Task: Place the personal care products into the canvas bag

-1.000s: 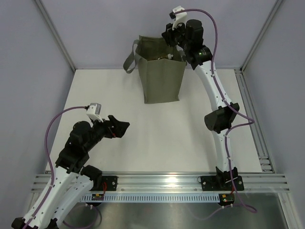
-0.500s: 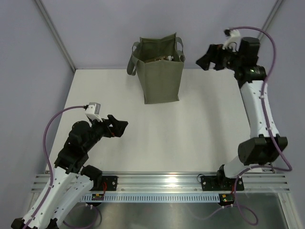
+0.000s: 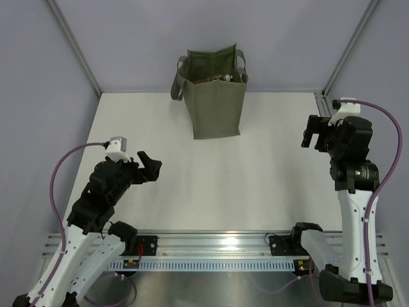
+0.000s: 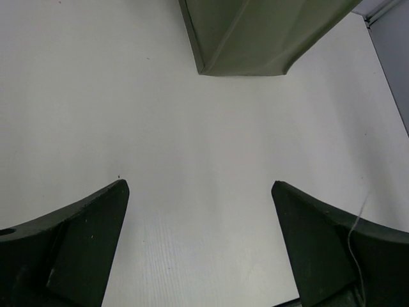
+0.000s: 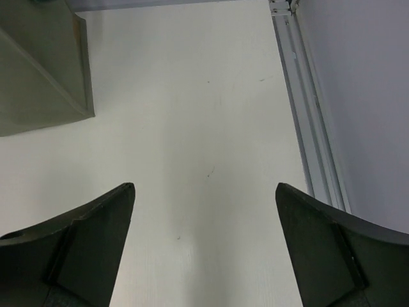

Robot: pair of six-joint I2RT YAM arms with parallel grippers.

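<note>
The olive canvas bag [image 3: 212, 102] stands upright at the back middle of the table, handles hanging at its sides. Inside its mouth a few personal care products [image 3: 215, 79] show, too small to tell apart. In the left wrist view the bag's base [image 4: 262, 32] is at the top; in the right wrist view the bag's side [image 5: 38, 70] is at the upper left. My left gripper [image 3: 151, 167] [image 4: 199, 184] hovers open over bare table at the front left. Over the right side of the table my right gripper [image 3: 313, 136] [image 5: 205, 187] is open too, holding nothing.
A metal rail [image 5: 313, 128] runs along the table's right edge, close beside my right gripper, with the grey wall [image 5: 364, 96] just past it. The slotted aluminium rail [image 3: 217, 243] carrying both arm bases crosses the near edge.
My right arm has swung from above the bag's mouth out to the right and back down toward the near right side. The left arm has drawn back slightly.
</note>
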